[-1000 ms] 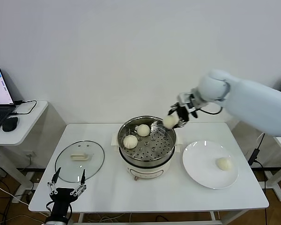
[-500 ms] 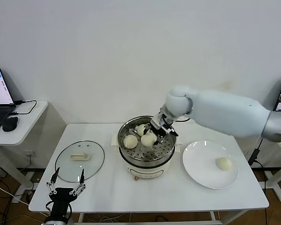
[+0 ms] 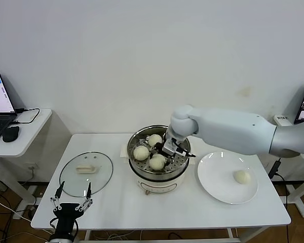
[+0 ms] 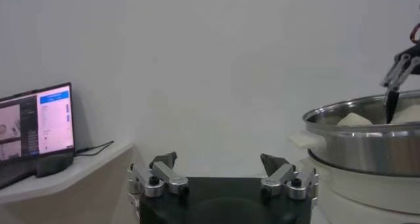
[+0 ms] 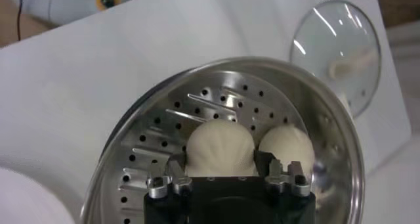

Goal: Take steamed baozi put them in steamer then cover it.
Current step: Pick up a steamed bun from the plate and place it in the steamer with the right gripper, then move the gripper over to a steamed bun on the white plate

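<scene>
The baozi are soft, light dough balls with smooth skin that would likely dent or tear under a hard squeeze, so the sensible hold is a gentle pinch across the widest part, one finger on each side. Three sit on the perforated tray of the steamer (image 3: 159, 154) at the middle of the head view: two (image 3: 141, 152) toward the left and back, and a third baozi (image 3: 157, 163) nearest the front, right under the right gripper (image 3: 164, 153). In the right wrist view this bun (image 5: 220, 146) lies between the fingers (image 5: 174, 173), which flank it closely; whether they still press it I cannot tell. The right arm reaches in from the right of the frame, elbow high, wrist bent down into the pot. One more baozi (image 3: 241, 176) waits on the plate (image 3: 213, 177) at right. The cover (image 3: 86, 173) lies flat on the desk (image 3: 142, 207) at left, handle up. The left gripper (image 3: 71, 207) is parked at the lower left edge, fingers spread wide, holding nothing.
</scene>
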